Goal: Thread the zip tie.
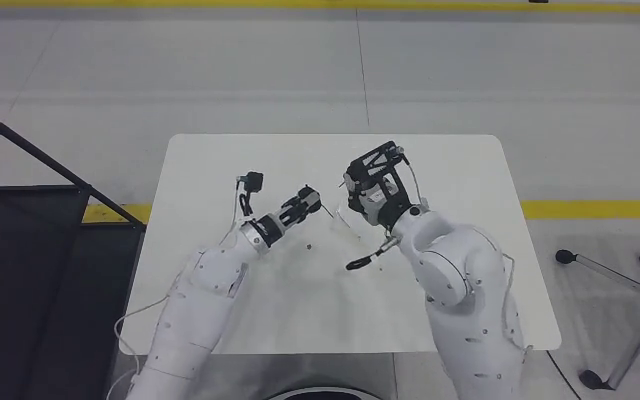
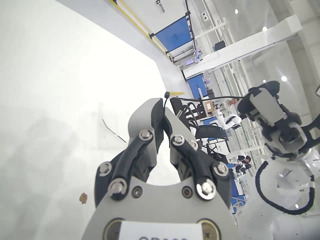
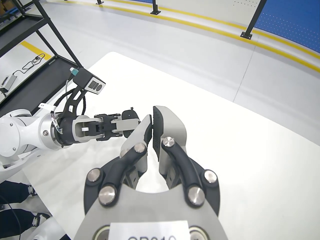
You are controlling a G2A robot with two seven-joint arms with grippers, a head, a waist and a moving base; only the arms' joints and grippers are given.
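A thin black zip tie (image 2: pixel 165 101) stands up between the pads of my left gripper (image 2: pixel 162 116), which is shut on it. Its small square head pokes out above the fingertips. In the top view the left gripper (image 1: pixel 308 199) hangs over the middle of the white table (image 1: pixel 460 300). My right gripper (image 3: pixel 151 119) is held just to its right, fingers closed together with a thin dark strip sticking out of them toward the left gripper. It also appears in the left wrist view as the right gripper (image 2: pixel 271 116), off to the side. From the right wrist view the left gripper (image 3: pixel 130 122) points toward my right fingers.
A thin dark line (image 2: pixel 113 131) and a small brown speck (image 2: pixel 83 198) lie on the table below the left gripper. A black rack (image 1: pixel 40 270) stands off the table's left edge. Bare table lies on all sides of the grippers.
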